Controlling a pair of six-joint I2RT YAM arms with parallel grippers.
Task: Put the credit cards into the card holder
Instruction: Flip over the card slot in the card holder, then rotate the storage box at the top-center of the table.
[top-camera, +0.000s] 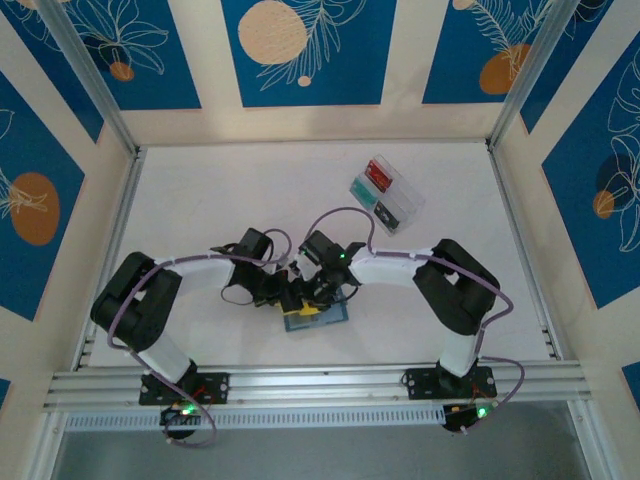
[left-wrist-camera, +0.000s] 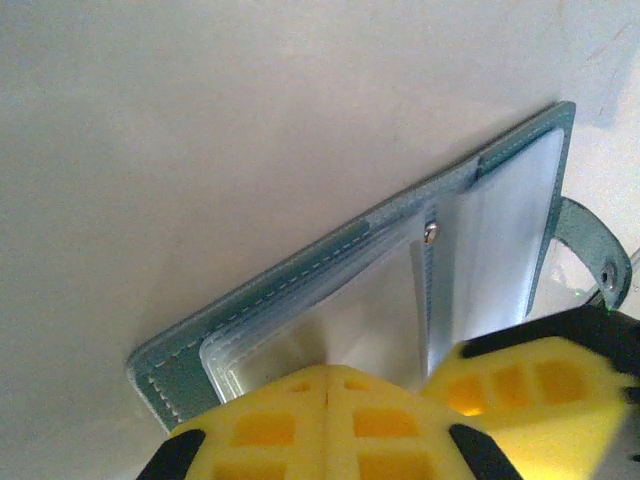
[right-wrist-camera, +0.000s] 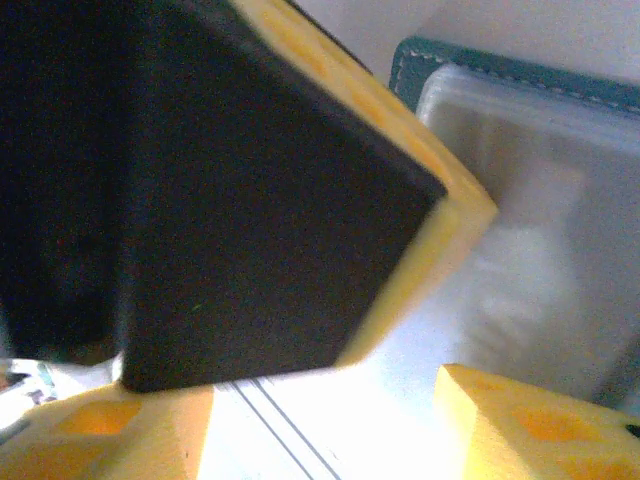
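The card holder (top-camera: 322, 320), a blue-grey wallet with clear plastic sleeves, lies open on the white table in front of both arm bases. Seen from the left wrist, the card holder (left-wrist-camera: 300, 275) shows a snap stud (left-wrist-camera: 431, 232) and a strap (left-wrist-camera: 595, 250). My left gripper (left-wrist-camera: 330, 372) is shut, its yellow tips pressing on a sleeve. My right gripper (right-wrist-camera: 295, 400) hovers over the card holder (right-wrist-camera: 520, 240). A pale, glare-washed stretch of table with two thin dark lines at its edge shows between its fingers. The left gripper's finger (right-wrist-camera: 250, 200) blocks much of the right wrist view.
A clear compartmented tray (top-camera: 400, 190) stands at the back right with a red card (top-camera: 378, 174) and darker ones in it. Metal frame posts and patterned walls ring the table. The two grippers (top-camera: 305, 292) crowd together over the wallet.
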